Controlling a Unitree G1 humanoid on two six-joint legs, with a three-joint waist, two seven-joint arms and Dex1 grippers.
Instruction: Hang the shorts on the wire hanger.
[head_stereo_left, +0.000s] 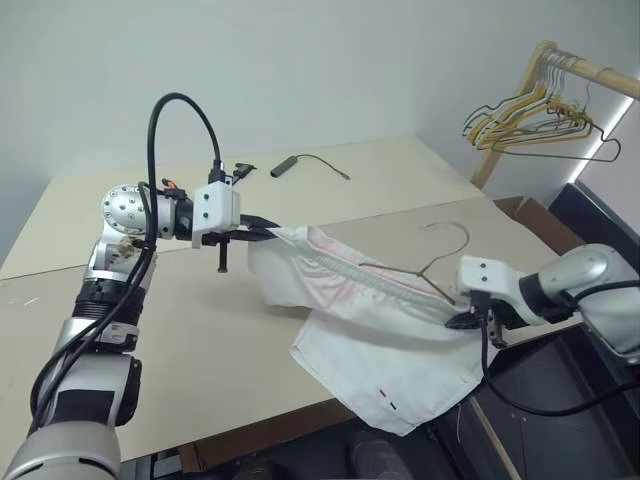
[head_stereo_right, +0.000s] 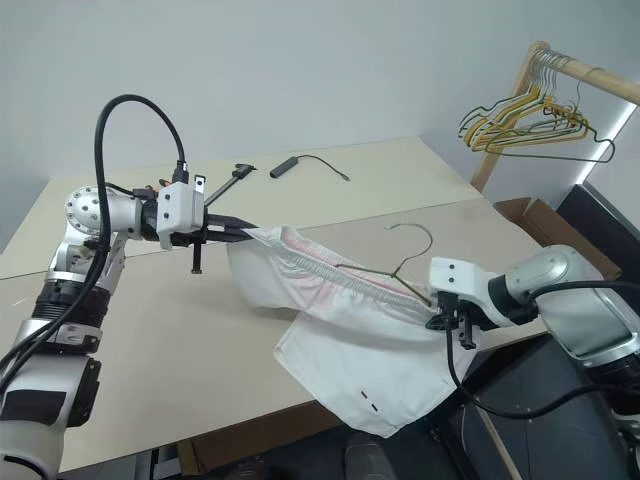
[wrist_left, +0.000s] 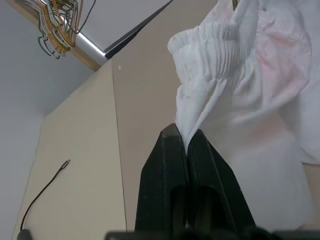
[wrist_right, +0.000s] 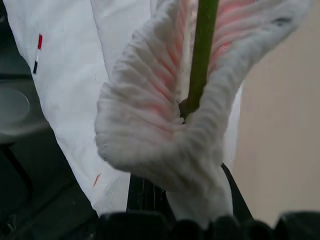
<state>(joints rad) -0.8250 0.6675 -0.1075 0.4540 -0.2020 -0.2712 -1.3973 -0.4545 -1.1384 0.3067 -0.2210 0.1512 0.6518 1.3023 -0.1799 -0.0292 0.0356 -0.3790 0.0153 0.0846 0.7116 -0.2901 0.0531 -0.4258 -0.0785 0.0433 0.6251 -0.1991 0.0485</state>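
Across the frame's centre, the beige worktop carries the white shorts, waistband stretched midair; left claw clamps its left end shut; right claw pinches the right; the wire hanger sits inside.

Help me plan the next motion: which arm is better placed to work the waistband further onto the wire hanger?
Probably the left. The right gripper pinches the shorts at the waistband end where the wire hanger enters it; the left gripper holds the far end taut.
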